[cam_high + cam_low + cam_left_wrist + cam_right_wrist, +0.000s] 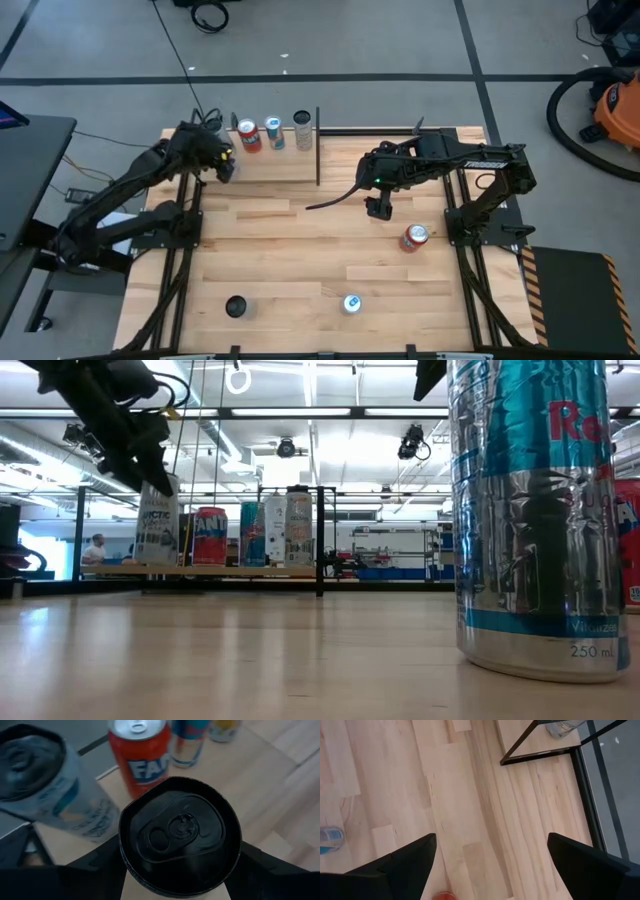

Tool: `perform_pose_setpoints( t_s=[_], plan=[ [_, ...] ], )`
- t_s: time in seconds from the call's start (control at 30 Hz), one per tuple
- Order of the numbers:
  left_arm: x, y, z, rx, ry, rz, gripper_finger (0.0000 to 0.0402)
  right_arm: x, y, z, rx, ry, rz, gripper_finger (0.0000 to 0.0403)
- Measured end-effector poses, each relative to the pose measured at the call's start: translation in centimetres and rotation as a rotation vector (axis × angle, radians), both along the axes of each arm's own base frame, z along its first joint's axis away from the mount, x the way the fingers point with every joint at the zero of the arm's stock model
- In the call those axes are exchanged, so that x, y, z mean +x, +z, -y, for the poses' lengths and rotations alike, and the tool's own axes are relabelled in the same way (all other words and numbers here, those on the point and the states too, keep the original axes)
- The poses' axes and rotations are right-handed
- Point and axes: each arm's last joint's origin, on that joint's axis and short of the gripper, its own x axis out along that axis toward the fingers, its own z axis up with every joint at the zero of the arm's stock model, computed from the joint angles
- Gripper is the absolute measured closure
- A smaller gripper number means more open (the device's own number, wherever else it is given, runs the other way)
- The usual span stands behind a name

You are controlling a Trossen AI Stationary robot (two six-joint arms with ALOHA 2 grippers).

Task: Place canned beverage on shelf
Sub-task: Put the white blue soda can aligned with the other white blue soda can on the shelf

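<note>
Wooden planks make up the tabletop point(290, 250), which stands on a grey floor under bright ceiling lights. At its far edge sits the shelf point(280, 163), a pale panel framed by thin black rods. Three cans stand in a row along the shelf: a red can point(248, 135), a blue can point(274, 132) and a pale can point(302, 130).

Over the shelf's left end, the left end effector point(222, 163) is closed on a black-topped can point(180, 835), gripping it at both sides, upright, just beside the red can. A silver-grey can point(47, 785) also appears close by in the left wrist view. From the low view I cannot tell whether the held can's base touches the shelf yet.

To do this step well, I judge the can should go straight down into the free spot, kept upright and clear of its neighbours, and be released only once its base rests flat.

Further right, the right end effector point(378, 207) hovers above the tabletop with its fingers spread wide and empty. Another red can point(414, 237) stands near it, and a blue-and-silver can point(351, 303) stands near the front edge.
</note>
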Motion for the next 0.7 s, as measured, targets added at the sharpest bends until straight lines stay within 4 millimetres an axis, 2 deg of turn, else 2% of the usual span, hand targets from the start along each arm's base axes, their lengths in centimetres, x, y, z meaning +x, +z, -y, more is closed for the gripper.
perform_pose_setpoints(
  t_s=[0.37,0.7],
  plan=[
    [-2.3,0.1,-1.6,-0.046,0.025,0.076,0.0140,-0.1,0.0,-0.4,0.007,0.008,-0.002,0.0011],
    [-3.1,0.0,-2.0,-0.065,0.023,0.110,0.0140,-0.2,0.0,-1.7,0.015,0.036,0.000,0.0011]
  ],
)
